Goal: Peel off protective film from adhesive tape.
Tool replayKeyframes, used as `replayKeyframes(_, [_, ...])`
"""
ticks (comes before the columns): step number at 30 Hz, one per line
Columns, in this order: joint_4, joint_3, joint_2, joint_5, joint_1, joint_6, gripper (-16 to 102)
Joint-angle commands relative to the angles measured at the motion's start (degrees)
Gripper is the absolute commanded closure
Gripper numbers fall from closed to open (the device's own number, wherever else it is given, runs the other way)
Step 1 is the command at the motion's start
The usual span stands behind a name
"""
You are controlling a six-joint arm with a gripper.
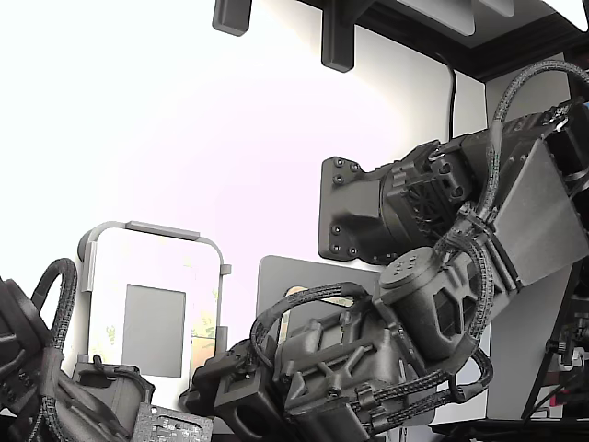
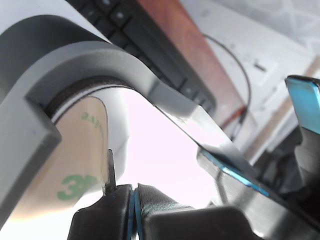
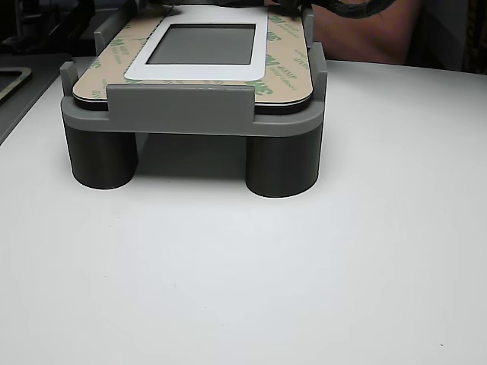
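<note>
A grey fixture (image 3: 179, 108) on round legs holds a white panel (image 3: 199, 71) with a dark window. A tan rounded ring (image 3: 283, 55) with green marks lies around the panel. In the wrist view my gripper (image 2: 134, 201) is shut, its ribbed pads pressed together at the edge of that tan ring (image 2: 75, 150), under the fixture's curved corner (image 2: 100, 55). A thin dark sliver (image 2: 111, 170) stands up from the pads; I cannot tell what it is. The tan ring is the protective film on the adhesive tape. In the exterior view the gripper (image 1: 216, 385) sits low beside the fixture (image 1: 152, 230).
A second arm (image 1: 37, 368) with braided cables sits at the exterior view's lower left. Black mounts (image 1: 337, 41) hang overhead. Beyond the fixture, the wrist view shows a black keyboard (image 2: 145, 40), a red-brown strip (image 2: 190, 55) and a blue-edged black part (image 2: 305, 100). The fixture stands on a white table (image 3: 251, 274).
</note>
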Motion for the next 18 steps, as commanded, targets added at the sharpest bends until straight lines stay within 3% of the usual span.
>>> replayKeyframes(1, [-0.1, -1.4, 1.7, 0.2, -0.5, 0.0, 96])
replayKeyframes(18, [-2.6, 1.2, 1.8, 0.7, -0.4, 0.4, 96])
